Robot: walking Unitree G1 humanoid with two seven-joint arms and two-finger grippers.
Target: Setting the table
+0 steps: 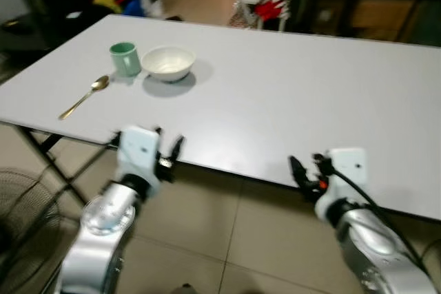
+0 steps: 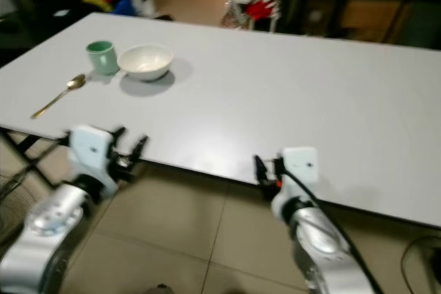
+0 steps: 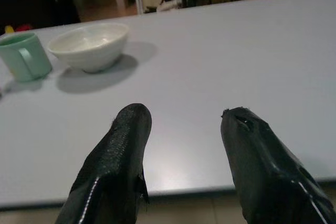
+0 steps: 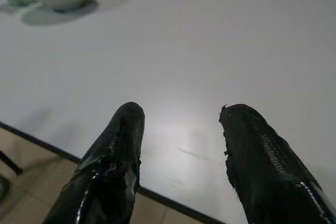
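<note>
While both jaws gape empty, spoon (image 1: 84, 96) lies diagonal, bowl end toward green mug (image 1: 125, 58).

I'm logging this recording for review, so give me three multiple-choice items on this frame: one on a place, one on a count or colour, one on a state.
1. Where does the gold metal spoon lie?
A. inside the bowl
B. on the white table, on the robot's left of the mug
C. on the floor

2. How many dishes stand by the spoon?
A. two
B. four
C. none

3. How are the two hands?
A. both shut on cutlery
B. left shut on the mug
C. both open, holding nothing

Answers:
1 B, the spoon rests flat on the tabletop near the table's left edge.
2 A, a pale green ceramic mug and a white round ceramic bowl stand side by side.
3 C, the left hand and right hand show spread black fingers at the table's near edge with nothing between them.
</note>
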